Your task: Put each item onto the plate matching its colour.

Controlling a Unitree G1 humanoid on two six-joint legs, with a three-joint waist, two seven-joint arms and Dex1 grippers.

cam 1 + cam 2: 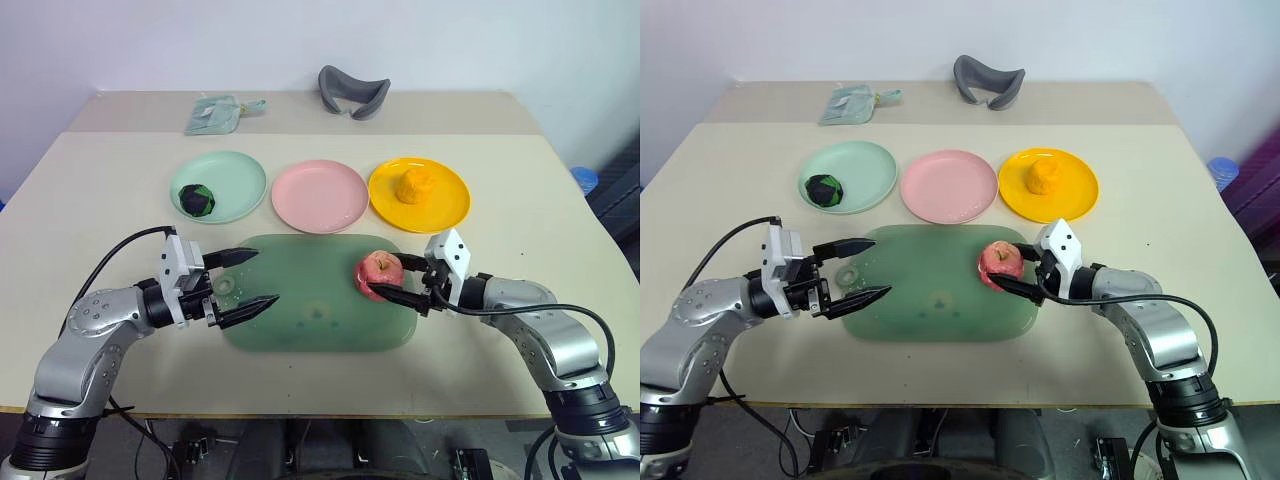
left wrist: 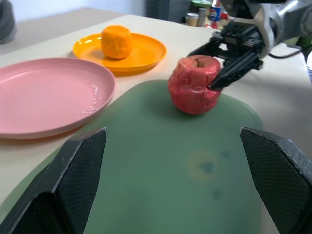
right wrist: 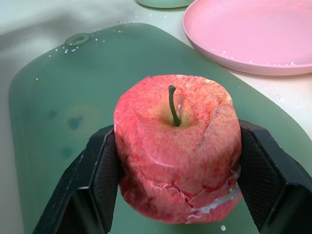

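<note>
A pink-red apple [image 1: 381, 270] stands on the right end of the translucent green tray [image 1: 310, 315]. My right gripper [image 1: 385, 276] is shut on it, and its fingers [image 3: 100, 175] press both sides of the apple [image 3: 178, 146]. Over the tray's left end my left gripper [image 1: 268, 275] is open and holds nothing. Behind the tray lie three plates in a row. The mint green plate [image 1: 240, 170] carries the dark green-black ball [image 1: 197, 200]. The yellow-orange plate [image 1: 450, 205] carries the orange fruit [image 1: 415, 184]. The pink plate [image 1: 320, 195] between them is bare.
A grey curved object [image 1: 353, 92] and a pale green pouch [image 1: 215, 113] lie on the far table. The beige table [image 1: 100, 200] has open surface on both sides of the tray.
</note>
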